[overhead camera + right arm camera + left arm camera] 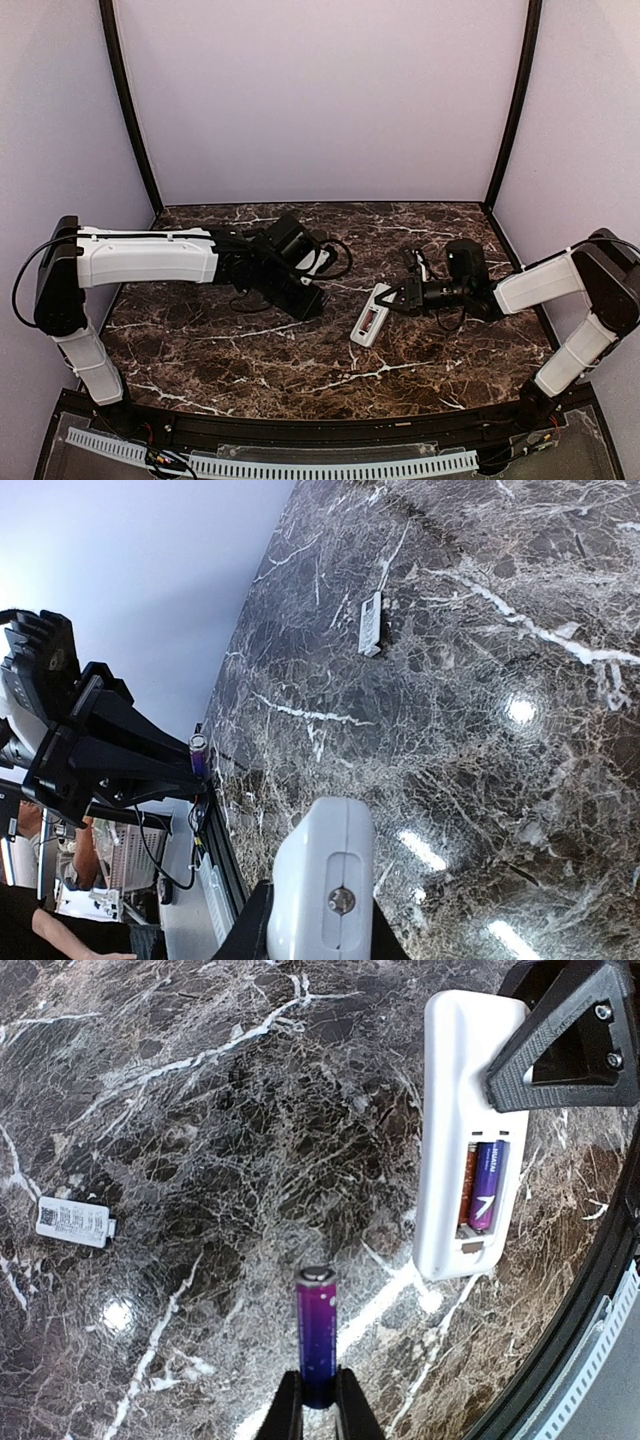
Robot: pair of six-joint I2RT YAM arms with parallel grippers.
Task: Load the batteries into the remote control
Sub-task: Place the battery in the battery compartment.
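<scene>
At the lower edge of the left wrist view the left gripper (319, 1400) is cut off, so only the tips of its two fingers show, closed narrowly on the rear part of a purple battery (316, 1330). From the top camera this battery cannot be made out against the dark gripper body. The remote control (445, 1140) lies with its back up, so its screen and buttons are hidden. In the open bay a second battery (490, 1185) sits in the slot on the side toward the table's near edge. Beside it there is only a copper-coloured strip, and it is hard to tell what this is. The right gripper (318, 935) is clamped on one end of the remote control, and its own camera shows only that rounded end. Whether the other end touches the table cannot be told. The table (200, 1110) is dark brown marble with white veins, glossy, with bright lamp reflections. It is closed in by pale lilac walls (320, 100) with black posts (128, 110) in the far corners. A small white battery cover (73, 1221) with a printed label lies flat, well apart from the remote control. Seen from above, the long axis of the remote control runs diagonally from near-left to far-right, with the far-right end in the right gripper. The purple battery points straight out from the fingers, silver cap forward, nearly parallel to the remote control and apart from it.
</scene>
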